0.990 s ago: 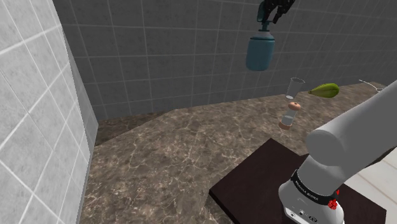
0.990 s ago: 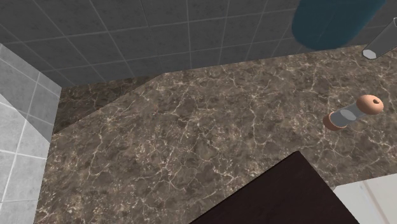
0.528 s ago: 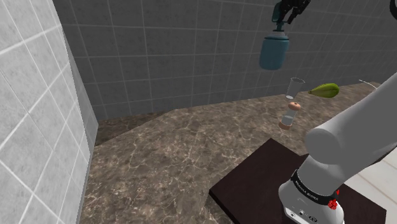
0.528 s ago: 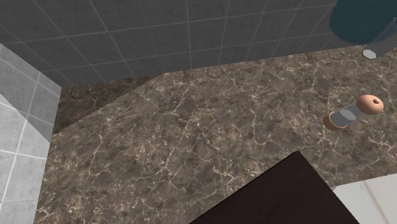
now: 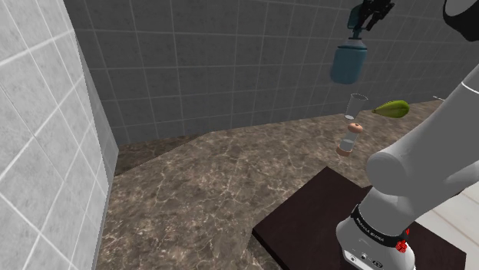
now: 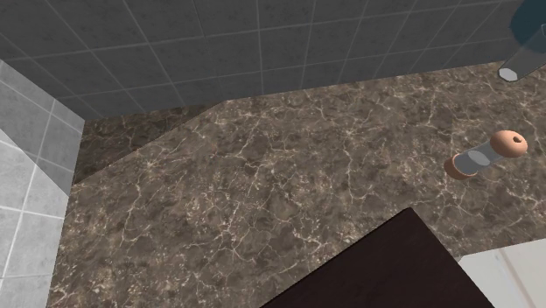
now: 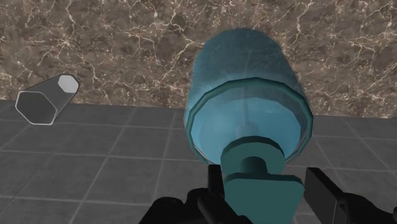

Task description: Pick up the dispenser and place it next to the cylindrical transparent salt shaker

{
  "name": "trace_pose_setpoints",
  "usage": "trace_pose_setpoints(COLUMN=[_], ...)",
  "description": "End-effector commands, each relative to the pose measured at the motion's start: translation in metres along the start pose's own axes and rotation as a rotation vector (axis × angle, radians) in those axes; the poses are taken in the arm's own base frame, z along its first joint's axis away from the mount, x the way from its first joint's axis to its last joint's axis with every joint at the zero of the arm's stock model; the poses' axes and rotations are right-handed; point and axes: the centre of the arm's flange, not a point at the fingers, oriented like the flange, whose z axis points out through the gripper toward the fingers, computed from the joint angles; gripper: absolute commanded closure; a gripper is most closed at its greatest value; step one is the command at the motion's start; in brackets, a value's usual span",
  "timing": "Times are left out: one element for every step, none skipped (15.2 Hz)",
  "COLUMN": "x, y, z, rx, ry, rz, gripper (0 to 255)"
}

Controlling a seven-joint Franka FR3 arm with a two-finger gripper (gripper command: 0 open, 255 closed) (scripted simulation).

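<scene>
The gripper [image 5: 370, 17] had its fingers clamped on the pump head of the blue dispenser [image 5: 348, 64]. The bottle hung in the air, high over the counter's [image 5: 215, 176] back edge. The clear drinking glass [image 5: 358, 103] stood below it, near that same edge by the wall. The bottle looked stiff, smooth and probably slippery. Held by its narrow head, the heavier body might swing, so the neck under the pump seemed the surest hold.

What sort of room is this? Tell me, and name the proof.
Probably a kitchen: a marble-patterned countertop, grey tiled walls meeting in a corner, and a clear salt shaker on the counter. The teal dispenser in the pincer would suit a bathroom too.
</scene>
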Motion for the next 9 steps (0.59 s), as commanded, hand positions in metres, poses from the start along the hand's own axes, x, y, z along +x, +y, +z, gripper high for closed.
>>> trace_pose_setpoints(x=[-0.003,-0.004,-0.006,-0.008,-0.009,-0.011,-0.012,-0.014,-0.015], y=[0.008,0.008,0.008,0.008,0.008,0.008,0.007,0.007,0.007], z=[0.008,0.013,0.018,0.023,0.028,0.033,0.038,0.043,0.048], rx=[-0.001,-0.001,-0.001,-0.001,-0.001,-0.001,-0.001,-0.001,-0.001], ry=[0.002,0.002,0.002,0.002,0.002,0.002,0.002,0.002,0.002], rz=[-0.002,-0.002,-0.002,-0.002,-0.002,-0.002,-0.002,-0.002,-0.002], gripper=[255,255,255,255,255,255,255,255,255])
